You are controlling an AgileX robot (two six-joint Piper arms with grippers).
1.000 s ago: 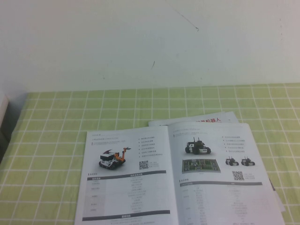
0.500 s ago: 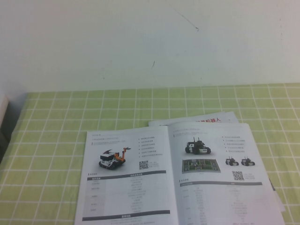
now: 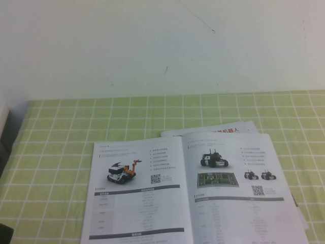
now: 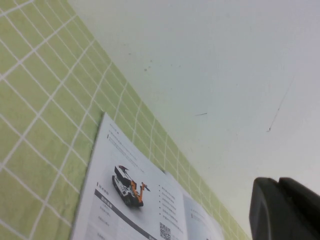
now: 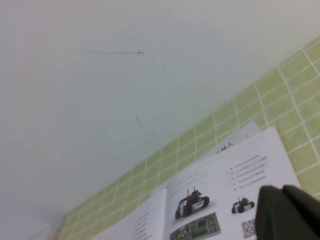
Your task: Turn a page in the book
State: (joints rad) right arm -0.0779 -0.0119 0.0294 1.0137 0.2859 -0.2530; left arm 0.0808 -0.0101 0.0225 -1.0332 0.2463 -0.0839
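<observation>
- Right hand (image 5: 292,212) sits out of the high view; only its own wrist camera catches a dark part of it, held above the book's right-hand side, fingers pressed together on nothing.
- Left hand (image 4: 287,210) shows as a dark bulk in its wrist camera, well above the tabletop (image 3: 61,132) and pointing nearly level toward the wall beyond the book's left leaf; whether its fingers are spread or together I cannot tell.
- One small change: a dark shape (image 3: 5,234) has just crept into the high view at about 7 o'clock, where a second ago there was only green checked cloth. My guess is that it belongs to the left arm starting to move, but too little shows to be sure.
- Book (image 3: 188,193) lies open and flat at 6 o'clock, no different from a second ago. Its left leaf (image 3: 134,193) carries the orange-armed robot.
- Page (image 3: 238,188), at about 5 o'clock, shows the black tracked robots, a green board photo and a QR code. It lies flat and untouched.
- Another printed sheet (image 3: 223,130) with red lettering pokes out from under the book's far edge.
- As I see it the turn has not begun: neither hand is near the paper, and the page's outer edge still needs lifting.
</observation>
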